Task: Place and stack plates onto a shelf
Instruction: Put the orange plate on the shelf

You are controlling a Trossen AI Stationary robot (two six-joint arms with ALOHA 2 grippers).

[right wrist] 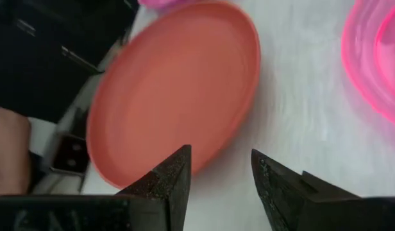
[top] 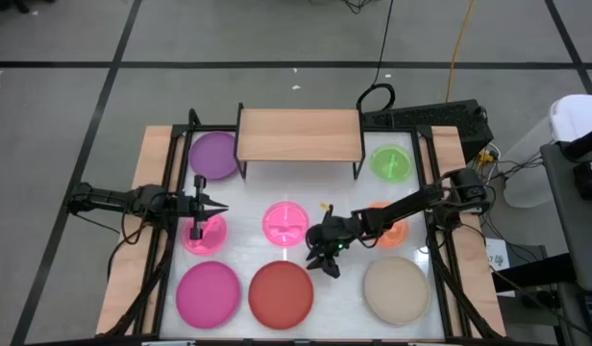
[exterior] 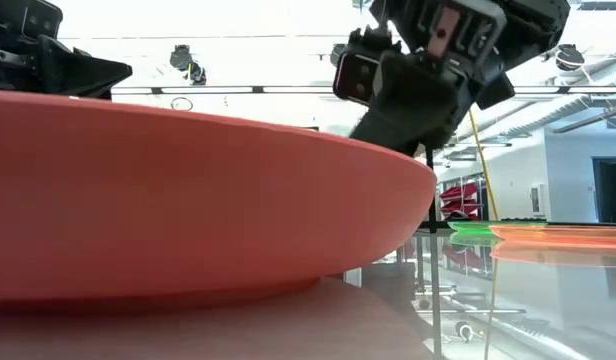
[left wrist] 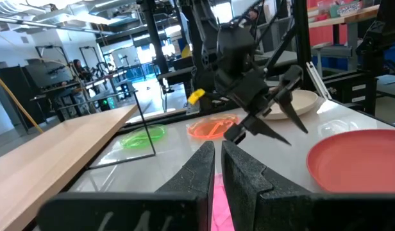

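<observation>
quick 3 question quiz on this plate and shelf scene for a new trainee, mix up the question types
1. True or false: the shelf already has a plate on it.
2. Which plate do the open fingers of the right gripper point at in the right wrist view? A) the red plate B) the green plate C) the purple plate
3. Fill in: the left gripper, fingers close together, hangs over the small ____ divided plate on the table's left side.

Key
1. False: its board is bare.
2. A
3. pink
</observation>
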